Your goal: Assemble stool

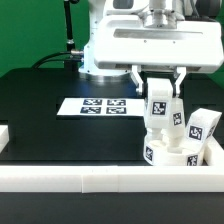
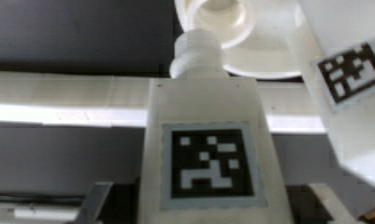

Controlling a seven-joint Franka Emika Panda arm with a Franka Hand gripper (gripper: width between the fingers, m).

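My gripper (image 1: 160,98) is shut on a white blocky leg (image 1: 157,110) with a square tag and holds it upright over the round white seat (image 1: 168,154). The seat lies by the front rail at the exterior view's right. The leg's lower end reaches the seat's top; I cannot tell whether it sits in a hole. In the wrist view the held leg (image 2: 205,140) fills the middle between my gripper's (image 2: 205,205) fingers (image 2: 99,200). Its narrow end points at the seat (image 2: 255,45). Another tagged leg (image 1: 201,128) stands tilted in the seat's right side and also shows in the wrist view (image 2: 349,70).
The marker board (image 1: 104,105) lies flat on the black table behind the seat. The long white border rail (image 1: 100,180) runs along the front edge, with a short side piece at the left (image 1: 4,135). The rail also shows in the wrist view (image 2: 68,98).
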